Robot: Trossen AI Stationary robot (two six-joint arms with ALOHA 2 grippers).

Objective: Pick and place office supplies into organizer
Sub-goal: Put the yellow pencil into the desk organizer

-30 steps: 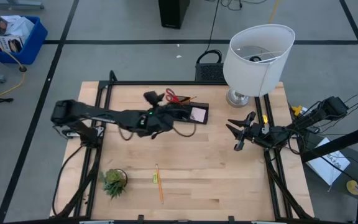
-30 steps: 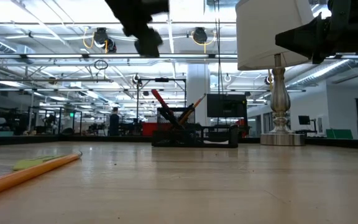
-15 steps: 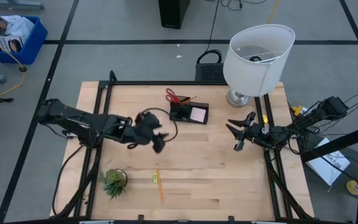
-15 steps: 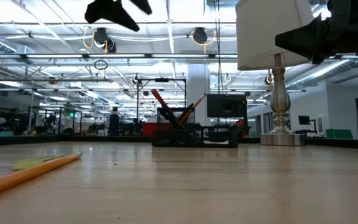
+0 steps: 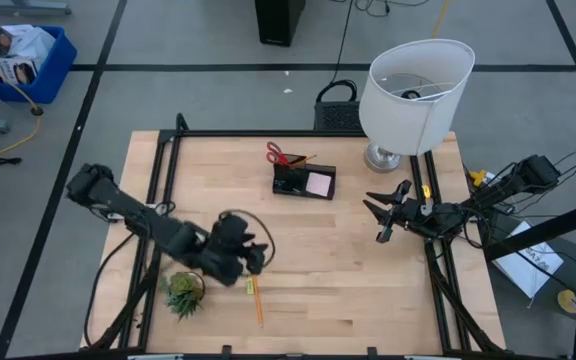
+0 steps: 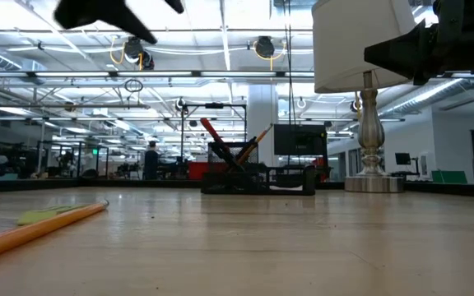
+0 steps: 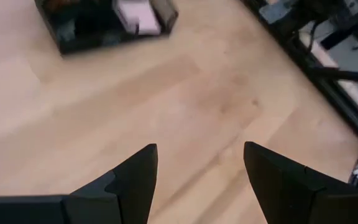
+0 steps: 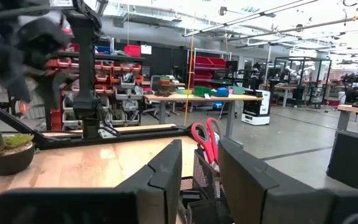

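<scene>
The black organizer [image 5: 303, 182] stands on the table's far middle. It holds a pink sticky-note pad [image 5: 318, 184], red-handled scissors [image 5: 278, 155] and a pencil that lean out of its far end. An orange pencil [image 5: 256, 297] lies flat near the front edge, a small yellow piece [image 5: 250, 287] beside it. My left gripper [image 5: 253, 255] hangs open and empty above the table, just beyond the pencil's far end; its wrist view shows bare wood between the fingers [image 7: 199, 149]. My right gripper [image 5: 378, 218] waits at the right edge, fingers apart, holding nothing [image 8: 199, 155].
A small potted plant [image 5: 184, 292] sits at the near left, close to my left gripper. A large white lamp [image 5: 413, 95] stands at the far right corner. Bare wood [image 5: 348, 270] lies between the organizer and the front edge.
My left gripper has swung from beside the organizer toward the table's near left, ending by the lying pencil and the plant, and it has rolled about its own axis on the way. The right arm has kept still.
</scene>
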